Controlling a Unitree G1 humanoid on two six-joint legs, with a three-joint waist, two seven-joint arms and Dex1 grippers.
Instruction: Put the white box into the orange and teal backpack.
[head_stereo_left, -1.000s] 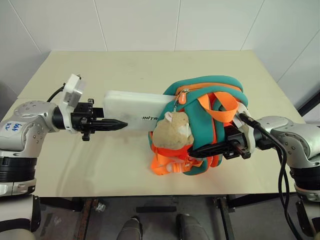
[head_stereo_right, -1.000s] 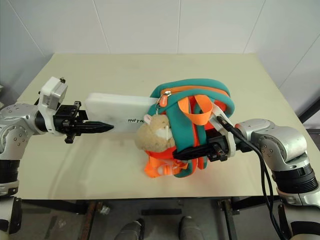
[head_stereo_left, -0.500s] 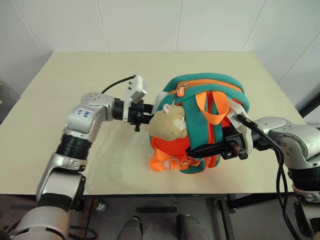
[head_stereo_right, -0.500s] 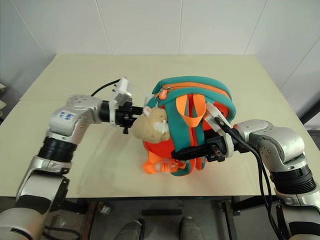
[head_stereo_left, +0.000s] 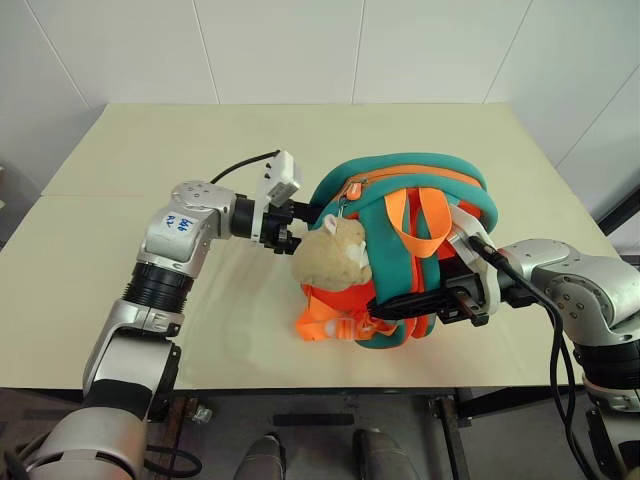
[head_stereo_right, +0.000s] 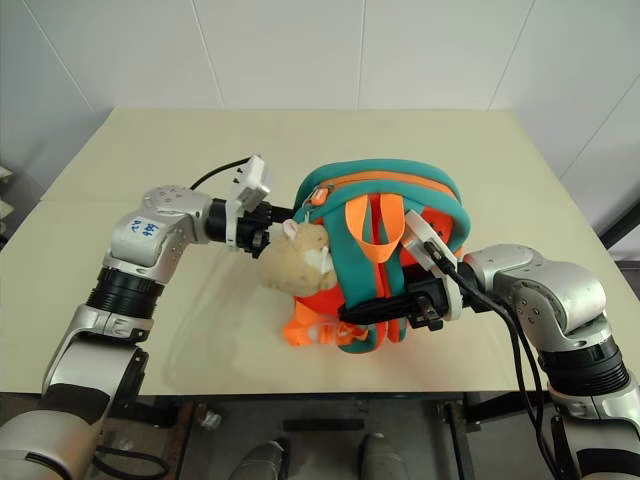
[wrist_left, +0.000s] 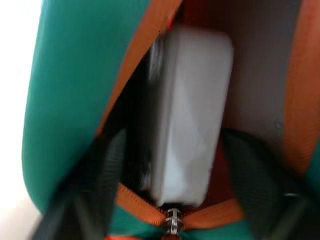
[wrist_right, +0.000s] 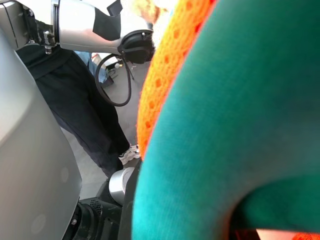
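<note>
Nearest the robot, the right gripper (head_stereo_left: 385, 307) is reaching in from four o'clock, its jaws closed on a teal strap low on the front of the orange and teal backpack (head_stereo_left: 425, 215), apparently steadying the bag. The backpack is sitting upright on the surface (head_stereo_left: 150, 140), slightly right of centre, with a tan plush toy (head_stereo_left: 333, 255) hanging at its nine o'clock side and orange webbing loops trailing at six o'clock. The left gripper (head_stereo_right: 283, 216) is pointing into the bag's open mouth from nine o'clock; its jaws are apart and opening. Farther in, the left wrist view is showing the white box (wrist_left: 187, 112) lying inside the backpack: a flat white case with rounded corners, standing on edge between the orange lining and the teal rim, just behind the zip. By my reading the task is looking essentially done, with only the arms' withdrawal remaining.
</note>
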